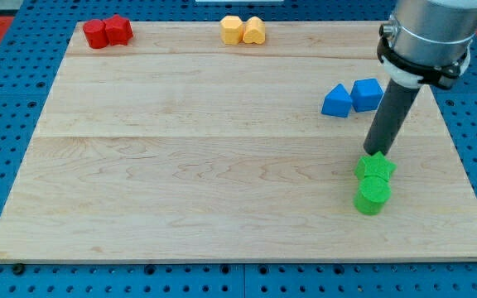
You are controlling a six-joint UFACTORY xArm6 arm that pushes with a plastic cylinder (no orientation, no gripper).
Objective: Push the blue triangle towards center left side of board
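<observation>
The blue triangle point(336, 101) lies on the wooden board point(180, 165) at the view's right, upper middle. A blue cube point(367, 93) touches its right side. My tip point(373, 152) is below and to the right of the blue triangle, apart from it. It stands right at the top edge of a green star-shaped block point(375, 169).
A green cylinder point(372, 196) sits just below the green star. Two red blocks point(108, 32) lie at the board's top left. Two yellow blocks point(243, 30) lie at the top middle. The arm's grey body point(429, 33) hangs over the top right corner.
</observation>
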